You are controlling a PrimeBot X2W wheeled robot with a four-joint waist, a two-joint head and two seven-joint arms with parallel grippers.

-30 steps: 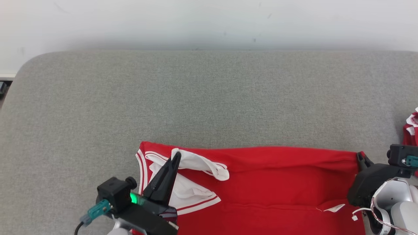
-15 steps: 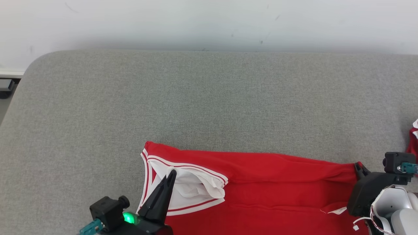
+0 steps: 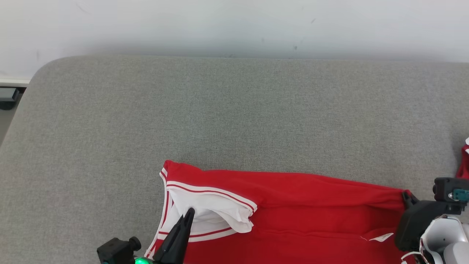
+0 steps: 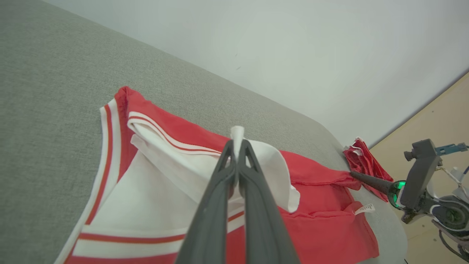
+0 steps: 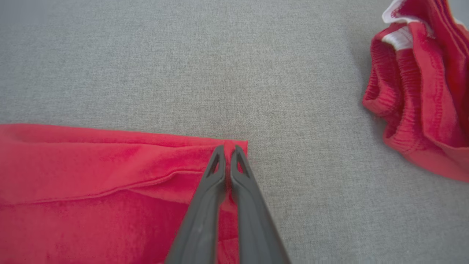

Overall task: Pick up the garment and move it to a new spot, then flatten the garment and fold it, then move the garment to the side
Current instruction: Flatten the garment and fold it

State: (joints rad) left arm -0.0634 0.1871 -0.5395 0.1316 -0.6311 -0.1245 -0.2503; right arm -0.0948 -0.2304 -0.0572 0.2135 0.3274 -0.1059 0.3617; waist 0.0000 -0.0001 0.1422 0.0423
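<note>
Garment (image 3: pixel 311 205), red with white-striped trim, lies spread along the near edge of the big grey tabletop (image 3: pixel 234 110), strung between both arms. Off to the right, well apart, sits a crumpled red bundle (image 5: pixel 421 91). Left gripper (image 4: pixel 237 146) has its fingers pinched on a white fold at the trimmed end, and right gripper (image 5: pixel 229 148) is clamped on the plain red corner. Soft, light, floppy stuff, I'd say, and bound to sag, so corners and hems are the places to grip. Tiny white label (image 3: pixel 381 237) near the right end.
</note>
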